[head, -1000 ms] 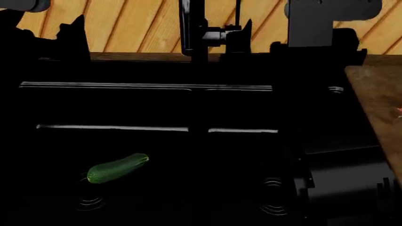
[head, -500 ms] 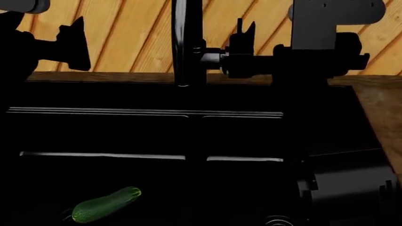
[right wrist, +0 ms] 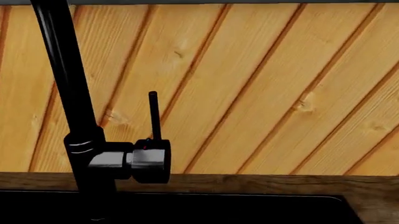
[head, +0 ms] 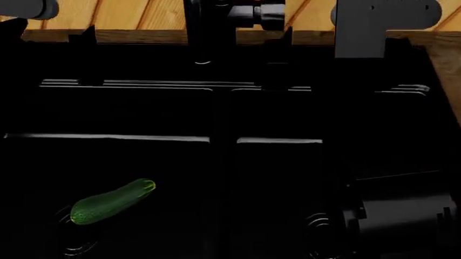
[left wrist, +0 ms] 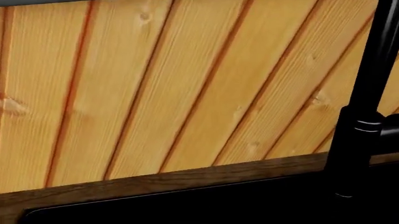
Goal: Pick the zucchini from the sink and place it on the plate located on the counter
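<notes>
The zucchini [head: 112, 202], dark green with a pale stem end, lies slanted on the floor of the left basin of the black sink [head: 216, 113], beside a round drain [head: 75, 248]. Both grippers hang high at the back of the sink, far from it. My left gripper [head: 88, 33] and right gripper [head: 286, 33] show only as dark silhouettes against the wood, so how their jaws stand is unreadable. Neither wrist view shows its own fingers. The counter [head: 446, 75] shows as brown wood at the right edge and behind the sink [right wrist: 249, 182]. The plate is out of view.
A black faucet [head: 209, 27] rises behind the divider between the basins; it shows in the right wrist view with its lever handle [right wrist: 153, 158], and in the left wrist view [left wrist: 361, 116]. Slanted wooden wall planks [left wrist: 187, 84] stand behind. A dark robot part [head: 403, 216] fills the lower right.
The head view has shifted: the scene slid down in the picture, then back up. The zucchini keeps its place by the drain. Both gripper silhouettes still sit near the top edge.
</notes>
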Motion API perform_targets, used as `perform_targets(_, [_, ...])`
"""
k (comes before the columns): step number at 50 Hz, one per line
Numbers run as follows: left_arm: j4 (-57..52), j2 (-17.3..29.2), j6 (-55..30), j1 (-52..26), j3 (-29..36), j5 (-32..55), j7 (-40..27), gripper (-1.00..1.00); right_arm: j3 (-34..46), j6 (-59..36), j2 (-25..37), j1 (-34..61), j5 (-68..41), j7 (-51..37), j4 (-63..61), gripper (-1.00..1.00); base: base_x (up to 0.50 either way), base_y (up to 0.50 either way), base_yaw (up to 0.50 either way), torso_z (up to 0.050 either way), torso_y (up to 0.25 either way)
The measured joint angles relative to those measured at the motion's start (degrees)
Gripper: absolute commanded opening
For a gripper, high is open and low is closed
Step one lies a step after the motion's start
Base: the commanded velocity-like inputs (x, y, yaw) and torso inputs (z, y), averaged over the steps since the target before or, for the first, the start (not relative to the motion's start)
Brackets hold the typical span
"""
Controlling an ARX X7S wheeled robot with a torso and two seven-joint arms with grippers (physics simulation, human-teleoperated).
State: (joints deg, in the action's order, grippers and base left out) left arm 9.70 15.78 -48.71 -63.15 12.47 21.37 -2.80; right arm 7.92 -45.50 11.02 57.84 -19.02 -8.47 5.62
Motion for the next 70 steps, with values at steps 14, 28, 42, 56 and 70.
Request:
perform_targets(14, [-2.4, 2.0, -3.5, 0.6, 2.4, 0.8, 1.6, 1.0, 0.0, 0.2, 0.2, -0.4, -0.5, -0.2, -0.1, 1.0, 0.0, 0.0, 0.0, 0.0, -0.063])
perform_targets(28, [-10.9, 10.6, -13.0, 0.6, 16.9, 1.4, 12.0, 1.0, -0.6, 0.7, 0.6, -1.1, -1.3, -0.4, -0.2, 1.0, 0.0, 0.0, 0.0, 0.0, 0.0])
perform_targets(42, [-14.9, 15.2, -16.0, 1.4, 26.1, 1.2, 17.8, 1.0, -0.6, 0.9, 0.8, -1.7, -1.7, -0.7, -0.3, 1.0, 0.0, 0.0, 0.0, 0.0, 0.0])
perform_targets(56, [-15.1, 16.0, -16.2, 2.3, 31.7, 0.4, 20.1, 1.0, -0.7, 1.3, 1.1, -2.3, -2.1, -1.0, -0.4, 1.0, 0.0, 0.0, 0.0, 0.0, 0.0])
perform_targets(70, [-8.4, 14.4, -11.5, 3.3, 35.6, -2.0, 20.9, 1.0, -0.7, 1.9, 1.3, -2.7, -2.4, -1.1, 0.1, 1.0, 0.0, 0.0, 0.0, 0.0, 0.0])
